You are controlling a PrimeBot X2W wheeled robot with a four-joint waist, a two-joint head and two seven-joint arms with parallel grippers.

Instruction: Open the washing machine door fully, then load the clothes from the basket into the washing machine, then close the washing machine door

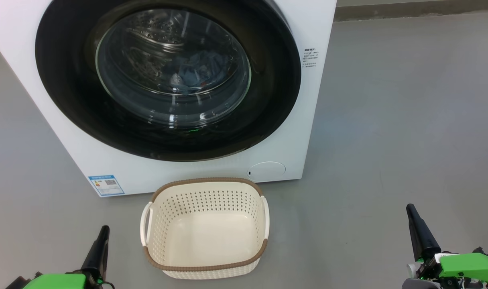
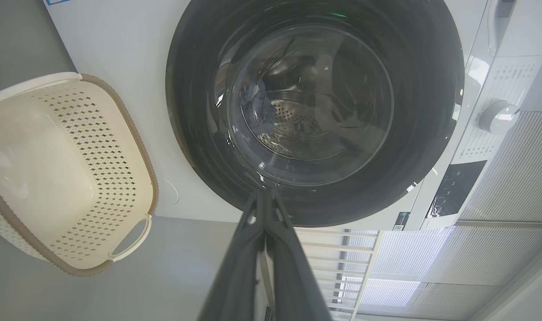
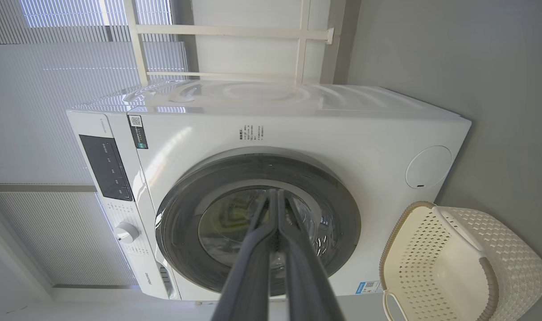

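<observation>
Clothes (image 1: 196,72) lie farthest from the jaws, so start close in. The left jaws, two long dark fingers (image 1: 99,249), are pressed flat together on nothing; the right jaws, fingers (image 1: 419,237), are likewise shut and bare.

Ahead and between them, nearer the left jaws, the basket (image 1: 206,200) sits on the grey floor (image 1: 388,120). It is cream perforated plastic with a brown woven-look rim, a handle on each side and a smooth bare bottom.

Just beyond it stands the washing machine (image 1: 316,120), white and boxy, with a blue label (image 1: 106,185) and a round flap (image 1: 266,170) low on its front. Above these, the washing machine door (image 1: 67,80), round and glossy black, appears seated flush.

Behind its bulging glass, the light blue fabric rests in the perforated steel drum (image 1: 155,36). I judge the task done; should the door need a last press, the left jaws are nearer.
</observation>
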